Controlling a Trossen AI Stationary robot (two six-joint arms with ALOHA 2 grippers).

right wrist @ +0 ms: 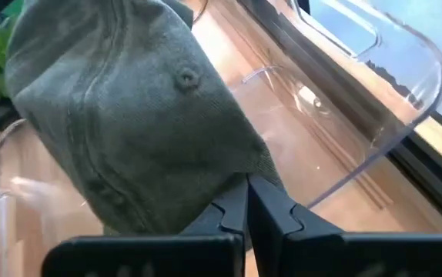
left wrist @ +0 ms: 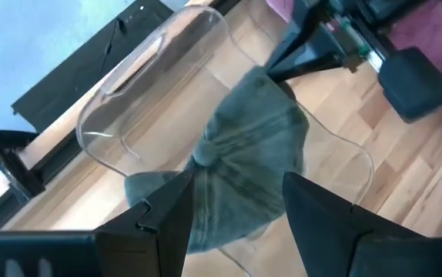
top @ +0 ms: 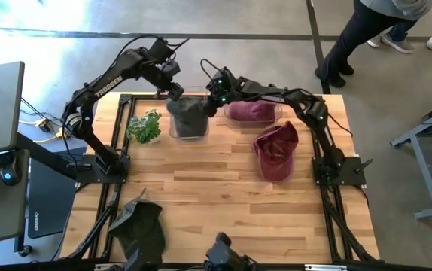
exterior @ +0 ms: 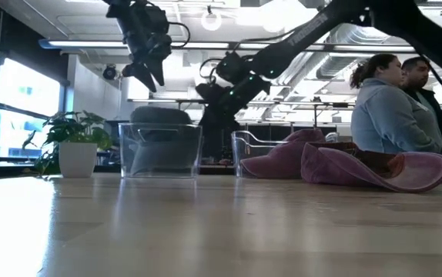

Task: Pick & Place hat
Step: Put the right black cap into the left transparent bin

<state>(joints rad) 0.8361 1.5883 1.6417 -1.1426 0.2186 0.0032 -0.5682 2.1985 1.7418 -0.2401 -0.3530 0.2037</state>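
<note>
Right gripper (right wrist: 246, 201): jaws clenched on the edge of the grey hat (right wrist: 128, 115).
Left gripper (left wrist: 232, 204): jaws released, above the hat.
Hat: in the clear bin (top: 172, 129), crown up; long axis unclear.
Maroon hat (top: 276, 150): right of the bin.

A grey-green cap (top: 188, 114) sits crown up inside the clear bin (top: 172, 128), filling it. A maroon cap (top: 276, 152) lies on the table, well right of that bin.
</note>
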